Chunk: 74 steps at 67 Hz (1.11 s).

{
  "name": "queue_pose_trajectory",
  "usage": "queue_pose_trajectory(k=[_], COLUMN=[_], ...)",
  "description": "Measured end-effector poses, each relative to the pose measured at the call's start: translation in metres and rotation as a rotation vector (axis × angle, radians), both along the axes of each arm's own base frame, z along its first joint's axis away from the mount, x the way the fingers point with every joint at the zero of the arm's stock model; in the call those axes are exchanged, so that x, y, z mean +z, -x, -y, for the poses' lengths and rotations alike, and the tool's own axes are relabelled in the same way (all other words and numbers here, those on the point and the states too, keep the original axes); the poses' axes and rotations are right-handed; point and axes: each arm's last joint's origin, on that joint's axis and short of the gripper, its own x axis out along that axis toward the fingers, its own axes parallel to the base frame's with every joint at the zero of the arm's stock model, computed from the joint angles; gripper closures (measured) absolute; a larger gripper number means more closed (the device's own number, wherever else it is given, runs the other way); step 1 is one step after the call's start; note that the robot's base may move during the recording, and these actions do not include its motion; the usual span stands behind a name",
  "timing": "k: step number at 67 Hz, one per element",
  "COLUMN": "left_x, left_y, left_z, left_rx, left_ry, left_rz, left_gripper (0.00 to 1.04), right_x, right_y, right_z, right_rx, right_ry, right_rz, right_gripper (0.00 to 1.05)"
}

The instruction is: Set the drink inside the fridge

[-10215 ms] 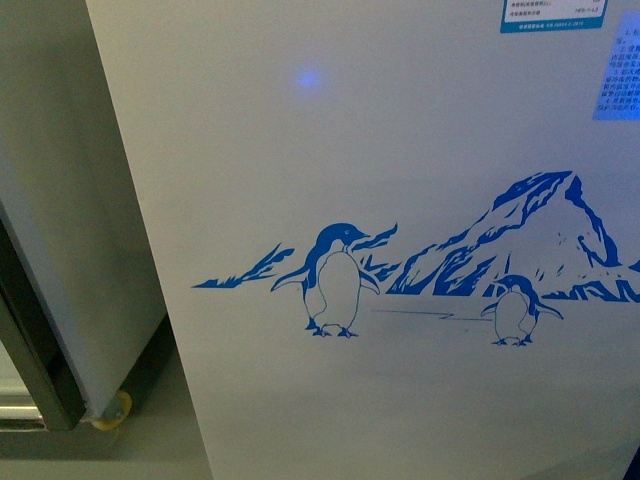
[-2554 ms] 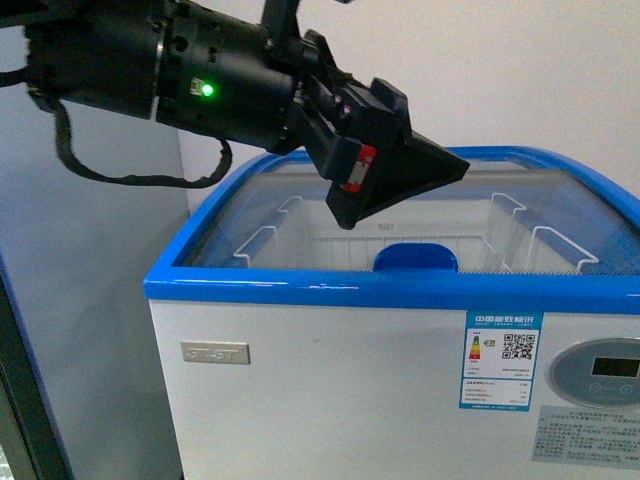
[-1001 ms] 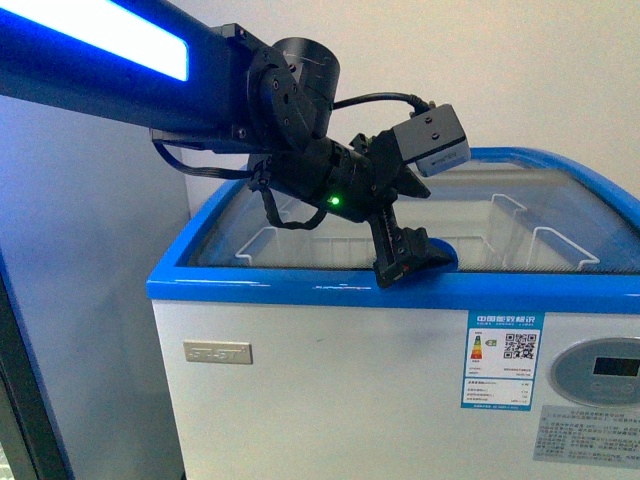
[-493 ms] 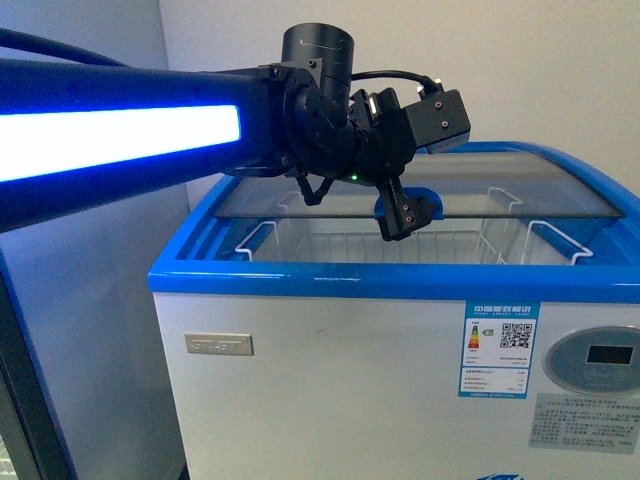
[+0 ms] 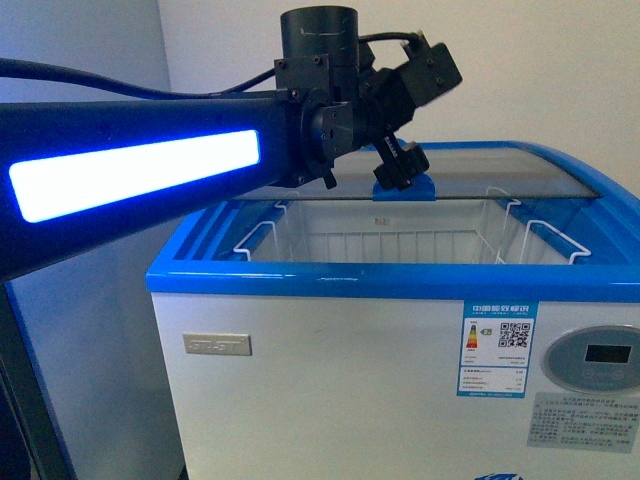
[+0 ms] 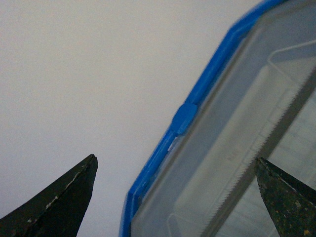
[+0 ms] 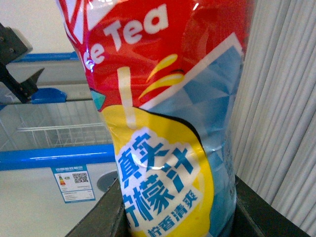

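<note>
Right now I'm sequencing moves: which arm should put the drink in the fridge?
Probably right: the right gripper holds the drink; the left gripper is open and empty by the lid handle.

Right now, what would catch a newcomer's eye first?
The left arm's glowing light strip fills the front view's left, with the left gripper by the blue lid handle of the fridge. In the right wrist view, the drink, labelled red-and-yellow Ice Tea, fills the frame.
</note>
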Motion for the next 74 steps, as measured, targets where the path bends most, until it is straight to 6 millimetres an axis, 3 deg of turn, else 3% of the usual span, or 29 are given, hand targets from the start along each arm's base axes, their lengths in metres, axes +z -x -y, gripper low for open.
queue_pose_trajectory(k=[24,34,46,54,60,74], left_x=[0.026,0.053,0.092,0.102,0.096,0.061], left_y=[0.004,0.018,0.073,0.117,0.145,0.211], left_z=[-0.01,-0.035,-0.084,-0.114,-0.132,-0.175], left_rx=[0.088,0.047,-0.055,-0.098,-0.11,-0.089], left_ry=[0.269,0.472,0.735,0.803,0.827,0.883], left_rz=[-0.066,-0.369,-0.564,-0.619,-0.662,-0.794], left_gripper=[0.08,0.08,0.08,0.08,0.08,0.08], right_x=[0.0,0.0,0.0,0.0,0.0,0.0], right_y=[0.0,0.0,0.0,0.0,0.0,0.0], right_z=[0.0,0.0,0.0,0.0,0.0,0.0], right_rx=[0.003,0.003,0.003,0.003,0.003,0.003], right_ry=[0.0,0.0,0.0,0.0,0.0,0.0], right_rz=[0.0,0.0,0.0,0.0,0.0,0.0], right_gripper=[0.67,0.67,0.67,0.67,0.67,0.67])
